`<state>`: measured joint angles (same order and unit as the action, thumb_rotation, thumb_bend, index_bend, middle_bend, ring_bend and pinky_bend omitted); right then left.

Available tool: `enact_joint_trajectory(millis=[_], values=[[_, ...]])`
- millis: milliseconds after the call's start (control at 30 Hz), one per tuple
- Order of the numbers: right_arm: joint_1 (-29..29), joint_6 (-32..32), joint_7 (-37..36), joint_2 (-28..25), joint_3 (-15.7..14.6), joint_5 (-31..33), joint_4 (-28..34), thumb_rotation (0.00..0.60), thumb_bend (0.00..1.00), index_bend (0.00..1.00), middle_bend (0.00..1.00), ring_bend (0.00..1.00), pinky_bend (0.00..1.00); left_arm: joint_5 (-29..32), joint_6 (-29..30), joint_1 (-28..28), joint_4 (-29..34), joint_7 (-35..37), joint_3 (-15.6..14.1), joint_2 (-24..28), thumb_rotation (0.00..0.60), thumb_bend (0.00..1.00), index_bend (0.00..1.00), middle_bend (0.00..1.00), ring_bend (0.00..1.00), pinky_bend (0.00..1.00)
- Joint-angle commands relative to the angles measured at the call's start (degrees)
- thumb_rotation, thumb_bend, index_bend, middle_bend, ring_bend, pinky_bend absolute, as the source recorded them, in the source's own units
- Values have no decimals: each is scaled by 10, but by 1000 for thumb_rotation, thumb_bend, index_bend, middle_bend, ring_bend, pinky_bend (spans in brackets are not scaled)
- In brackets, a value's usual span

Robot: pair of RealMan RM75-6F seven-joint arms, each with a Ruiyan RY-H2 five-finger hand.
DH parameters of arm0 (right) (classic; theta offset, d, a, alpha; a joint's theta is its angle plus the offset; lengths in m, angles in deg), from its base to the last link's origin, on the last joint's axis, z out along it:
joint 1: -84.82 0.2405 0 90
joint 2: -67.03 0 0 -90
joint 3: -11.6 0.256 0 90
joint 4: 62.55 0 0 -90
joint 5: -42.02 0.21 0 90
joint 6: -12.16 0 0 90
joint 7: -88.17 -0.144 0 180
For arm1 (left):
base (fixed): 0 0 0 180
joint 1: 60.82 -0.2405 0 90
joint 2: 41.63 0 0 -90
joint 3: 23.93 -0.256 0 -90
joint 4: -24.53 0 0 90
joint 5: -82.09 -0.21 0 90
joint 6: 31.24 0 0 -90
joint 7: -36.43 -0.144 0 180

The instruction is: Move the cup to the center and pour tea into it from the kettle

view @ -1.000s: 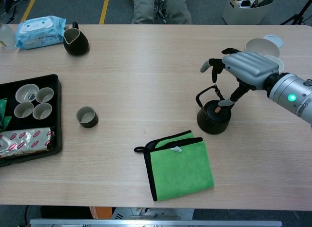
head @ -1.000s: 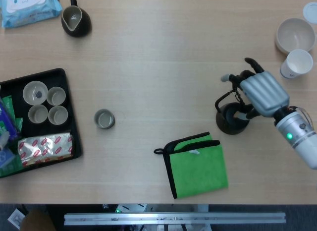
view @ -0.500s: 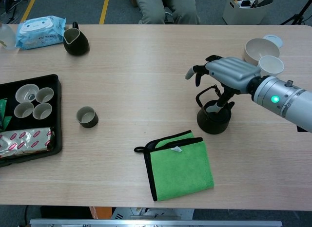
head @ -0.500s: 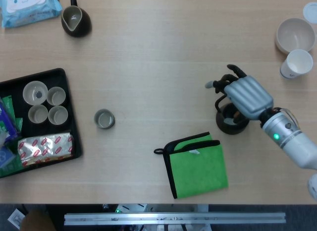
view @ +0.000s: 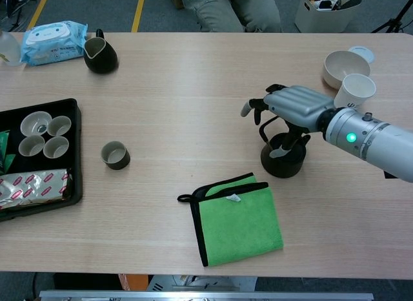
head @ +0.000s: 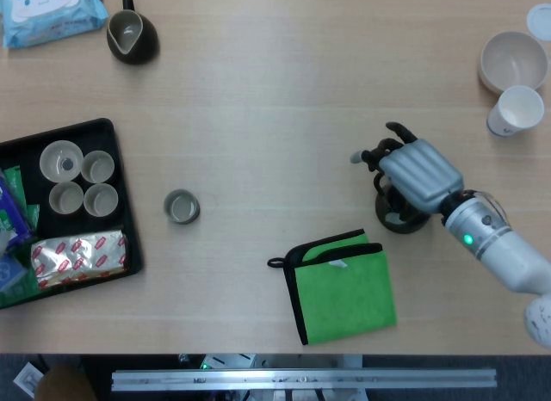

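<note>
One right hand point(view: 293, 110) is lowered to the heavy, rigid dark round ceramic kettle point(view: 282, 156), whose wire handle at 12 o'clock looks the best hold.

- A green cloth point(head: 343, 287) lay folded near the table's front edge.
- Far left of the cloth stood a black tray point(head: 120, 164) holding small cups point(head: 79, 177) and a foil packet point(head: 79, 256).
- Well beyond the cloth, at upper left, stood a dark pitcher point(head: 132, 33) beside a wipes pack point(head: 50, 14).
- At upper right stood a white bowl point(head: 513, 60) and a paper cup point(head: 516, 111).

Bright even overhead light, soft short shadows, sharp focus
</note>
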<state>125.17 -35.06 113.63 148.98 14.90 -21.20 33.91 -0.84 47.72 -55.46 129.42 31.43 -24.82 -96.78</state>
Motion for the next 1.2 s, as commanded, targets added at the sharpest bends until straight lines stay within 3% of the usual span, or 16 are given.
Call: enact_joint_trajectory(millis=[33, 867, 1200], values=[[-3, -4, -5, -7, -8, -8, 8, 590, 0, 225, 372, 224, 4, 0, -1, 0, 0, 0, -1, 0, 600, 282, 52, 34, 20, 15], [-32, -9, -81, -70, -77, -134, 64, 589, 0, 225, 372, 224, 4, -3, 0, -2, 6, -4, -3, 3, 600, 283, 52, 33, 20, 15], [-62, -44, -103, -116, -108, -194, 69, 590, 0, 225, 372, 224, 4, -4, -3, 0, 9, -5, -3, 3, 600, 282, 52, 34, 20, 15]])
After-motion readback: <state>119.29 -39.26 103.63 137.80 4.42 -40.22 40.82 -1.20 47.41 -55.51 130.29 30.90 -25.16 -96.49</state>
